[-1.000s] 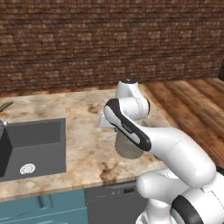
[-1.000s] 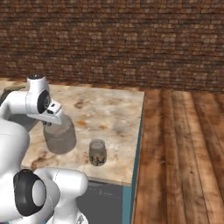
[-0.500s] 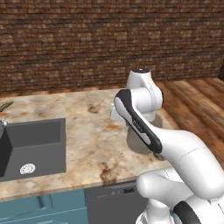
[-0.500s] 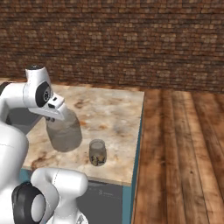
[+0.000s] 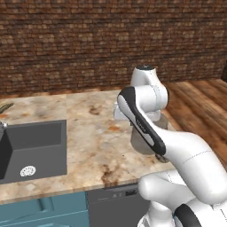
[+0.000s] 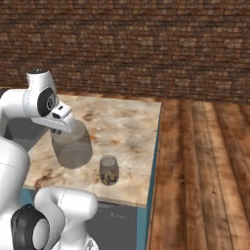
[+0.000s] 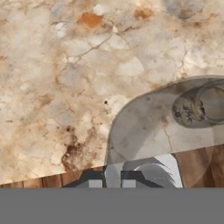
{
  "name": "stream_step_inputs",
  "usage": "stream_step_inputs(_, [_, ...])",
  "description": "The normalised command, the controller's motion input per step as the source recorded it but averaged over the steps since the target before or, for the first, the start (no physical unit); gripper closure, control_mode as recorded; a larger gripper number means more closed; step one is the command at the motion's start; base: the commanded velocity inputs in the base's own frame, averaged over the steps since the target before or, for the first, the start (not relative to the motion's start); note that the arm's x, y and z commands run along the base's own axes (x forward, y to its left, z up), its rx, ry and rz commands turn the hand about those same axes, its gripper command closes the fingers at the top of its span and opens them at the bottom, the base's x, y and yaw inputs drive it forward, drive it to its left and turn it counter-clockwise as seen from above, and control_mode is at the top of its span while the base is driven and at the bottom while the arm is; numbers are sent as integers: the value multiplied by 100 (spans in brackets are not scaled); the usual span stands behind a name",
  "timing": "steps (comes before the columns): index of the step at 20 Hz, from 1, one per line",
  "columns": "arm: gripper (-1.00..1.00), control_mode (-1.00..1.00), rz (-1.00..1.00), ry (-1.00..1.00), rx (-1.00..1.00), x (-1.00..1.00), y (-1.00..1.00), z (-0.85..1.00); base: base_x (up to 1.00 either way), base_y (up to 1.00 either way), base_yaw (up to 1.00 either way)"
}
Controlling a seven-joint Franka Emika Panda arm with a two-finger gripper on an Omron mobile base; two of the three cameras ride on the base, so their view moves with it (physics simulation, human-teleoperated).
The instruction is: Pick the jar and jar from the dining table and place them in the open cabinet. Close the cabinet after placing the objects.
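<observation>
We see the wide jar [image 6: 72, 149] smoky grey and translucent — the small jar [image 6: 109, 170] clear, brownish below — on the dining table [image 6: 128, 128], beige-brown marbled stone.

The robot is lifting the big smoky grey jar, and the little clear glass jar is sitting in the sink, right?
Not quite. The gripper does hold the big smoky grey jar, but the little clear glass jar stands on the marbled stone table top near its edge, as the right base view shows.

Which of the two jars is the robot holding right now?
The wide smoky grey jar, gripped at its rim by the tool and lifted. The small clear jar stands alone on the table.
</observation>
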Motion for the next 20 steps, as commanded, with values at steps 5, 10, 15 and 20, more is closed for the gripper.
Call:
stream_step_inputs(5, [100, 100, -1, -7, -4, -10, 9, 1, -26, 20, -8])
stream_step_inputs(10, [100, 100, 0, 0, 0, 0, 0, 0, -54, 40, -36])
stream_step_inputs(15, [100, 100, 0, 0, 0, 0, 0, 0, -39, 7, -52])
stream_step_inputs(20, [100, 100, 0, 0, 0, 0, 0, 0, -35, 0, -58])
